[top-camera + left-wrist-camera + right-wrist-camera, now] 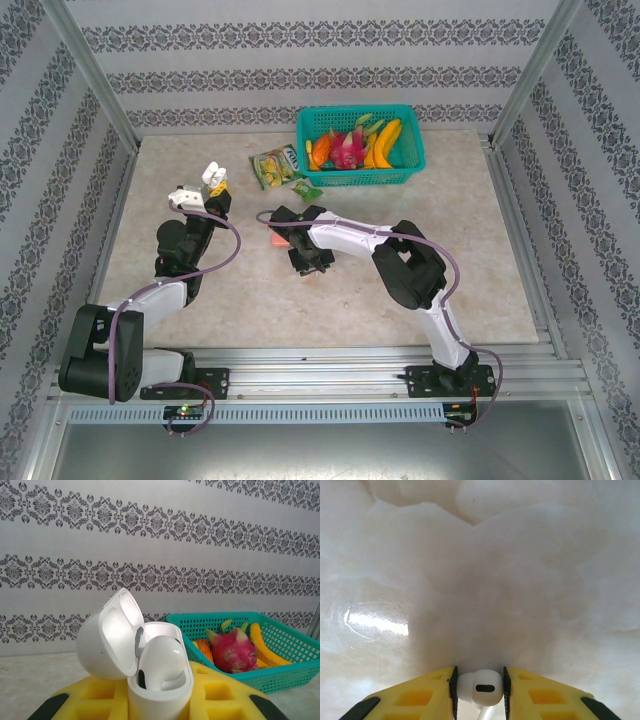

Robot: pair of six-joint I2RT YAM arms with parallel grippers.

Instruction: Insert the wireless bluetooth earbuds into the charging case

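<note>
Right gripper (pixel 479 682) pinching white earbud (pixel 479 687) across head, stem trailing back between fingers, close above table (pixel 480 580). Left gripper (pixel 160 707) clenched on white charging case (pixel 160 692), lid (pixel 107 635) open, 1 seated earbud (pixel 162 660) inside. Earbud light, glossy, slippery, likely to twist. Grip head, not stem.

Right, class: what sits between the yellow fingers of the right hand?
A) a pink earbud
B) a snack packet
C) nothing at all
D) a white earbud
D: in the right wrist view a white earbud sits pinched in the right hand, just above the pale table.
</note>
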